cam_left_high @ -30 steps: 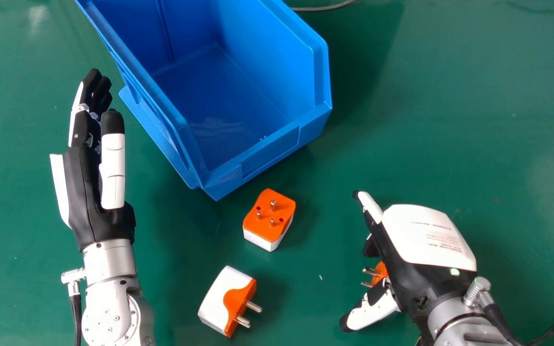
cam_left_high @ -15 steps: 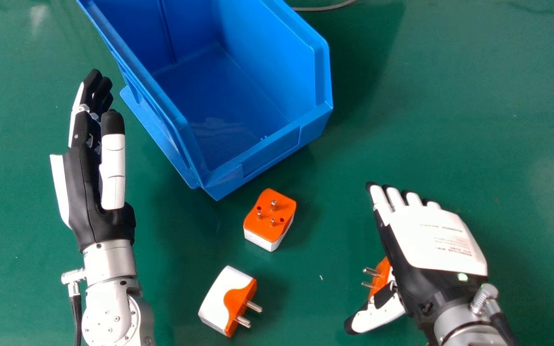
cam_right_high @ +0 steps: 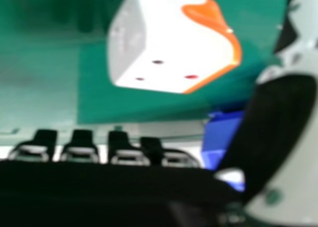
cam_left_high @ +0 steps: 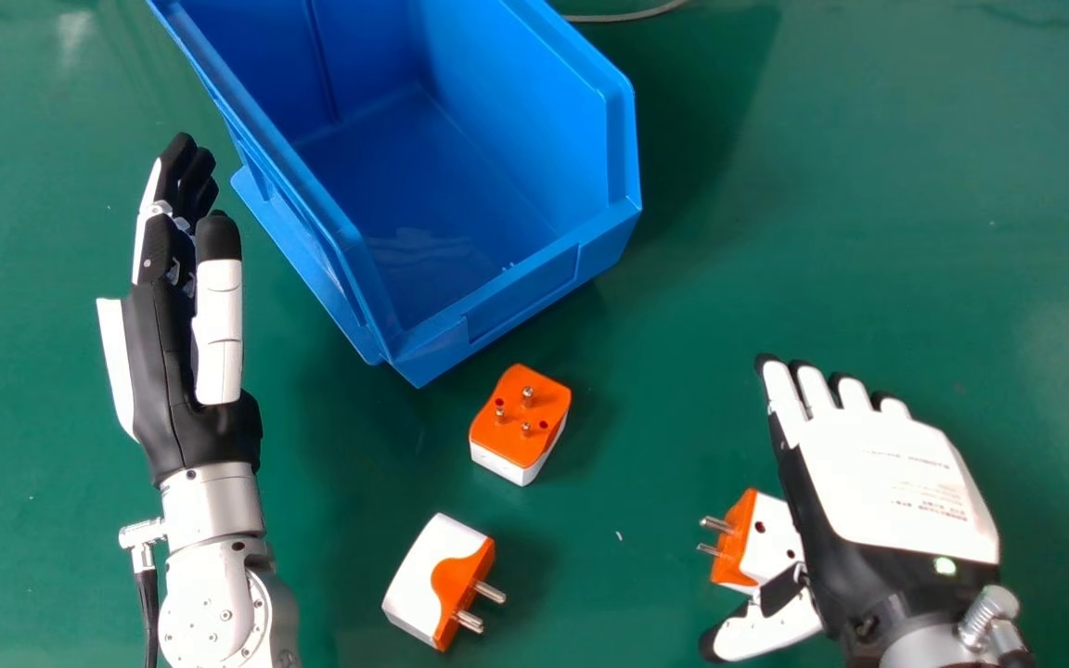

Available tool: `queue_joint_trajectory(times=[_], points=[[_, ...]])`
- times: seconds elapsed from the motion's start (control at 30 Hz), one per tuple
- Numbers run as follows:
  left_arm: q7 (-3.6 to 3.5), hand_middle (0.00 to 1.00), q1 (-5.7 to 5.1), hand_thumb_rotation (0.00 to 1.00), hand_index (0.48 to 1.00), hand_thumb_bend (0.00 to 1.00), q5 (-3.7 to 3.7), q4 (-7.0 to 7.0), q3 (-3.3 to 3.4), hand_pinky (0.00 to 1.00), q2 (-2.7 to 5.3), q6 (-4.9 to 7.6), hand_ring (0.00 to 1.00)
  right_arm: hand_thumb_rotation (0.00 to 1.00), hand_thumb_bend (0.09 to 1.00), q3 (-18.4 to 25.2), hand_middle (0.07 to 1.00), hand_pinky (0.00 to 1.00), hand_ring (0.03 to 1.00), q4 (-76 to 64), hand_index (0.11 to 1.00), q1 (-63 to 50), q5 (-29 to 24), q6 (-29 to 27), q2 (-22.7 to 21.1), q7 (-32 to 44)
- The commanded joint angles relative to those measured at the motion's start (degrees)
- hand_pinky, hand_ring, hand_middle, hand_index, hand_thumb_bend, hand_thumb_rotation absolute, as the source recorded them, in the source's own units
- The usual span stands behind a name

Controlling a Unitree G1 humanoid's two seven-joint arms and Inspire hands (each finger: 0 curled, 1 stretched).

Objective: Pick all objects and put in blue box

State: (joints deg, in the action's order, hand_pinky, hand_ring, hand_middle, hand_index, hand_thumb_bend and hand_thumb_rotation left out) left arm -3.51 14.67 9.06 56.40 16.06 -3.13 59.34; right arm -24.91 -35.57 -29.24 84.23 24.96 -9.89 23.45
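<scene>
The right hand (cam_left_high: 892, 492) has moved to the right since the earlier frame, and more of the nearest adapter (cam_left_high: 769, 538) is now uncovered. This adapter stayed in its place, so it seems not yet grasped. The right hand is released, its fingers straight; the adapter lies just beside it, on the thumb side. Left of this hand are the pins-up adapter (cam_left_high: 521, 417) and the side-lying adapter (cam_left_high: 432, 575); ahead-left is the blue box (cam_left_high: 523, 289). The left hand (cam_left_high: 159, 362), relaxed, is far left.
</scene>
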Motion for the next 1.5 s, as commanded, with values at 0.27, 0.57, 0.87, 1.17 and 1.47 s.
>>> queue_joint_trajectory(times=[0.27,0.57,0.87,1.17,1.47], points=[[-0.26,0.92,0.39,0.83,0.893,0.84,-0.25,-1.44,-0.27,0.93,-0.17,0.46,0.93,0.28,1.000,1.2,1.000,1.00,1.000,1.0,1.000,-1.2,3.9,-2.0,1.3,-0.2],[0.21,0.92,0.56,0.83,0.892,0.83,-0.67,-1.71,-0.40,0.94,-0.13,0.07,0.93,0.22,0.995,1.6,1.000,1.00,1.000,5.1,1.000,-0.3,1.5,-3.0,1.7,-4.4],[-0.04,0.91,0.32,0.83,0.889,0.84,-0.39,-1.86,-0.32,0.94,-0.20,0.18,0.93,0.19,0.937,2.5,1.000,0.96,1.000,8.4,0.998,0.8,-2.5,-4.7,1.1,-8.6],[-0.49,0.91,0.24,0.82,0.887,0.83,0.01,-1.64,-0.17,0.94,-0.19,0.25,0.93,0.19,0.858,2.7,0.969,0.83,0.959,10.8,0.964,1.7,-4.4,-4.9,0.6,-11.9],[-0.06,0.91,0.20,0.82,0.887,0.83,-0.25,-1.49,-0.16,0.94,-0.18,0.34,0.93,0.10,0.785,3.3,0.931,0.76,0.915,12.1,0.916,2.3,-6.5,-5.6,-1.0,-14.6]])
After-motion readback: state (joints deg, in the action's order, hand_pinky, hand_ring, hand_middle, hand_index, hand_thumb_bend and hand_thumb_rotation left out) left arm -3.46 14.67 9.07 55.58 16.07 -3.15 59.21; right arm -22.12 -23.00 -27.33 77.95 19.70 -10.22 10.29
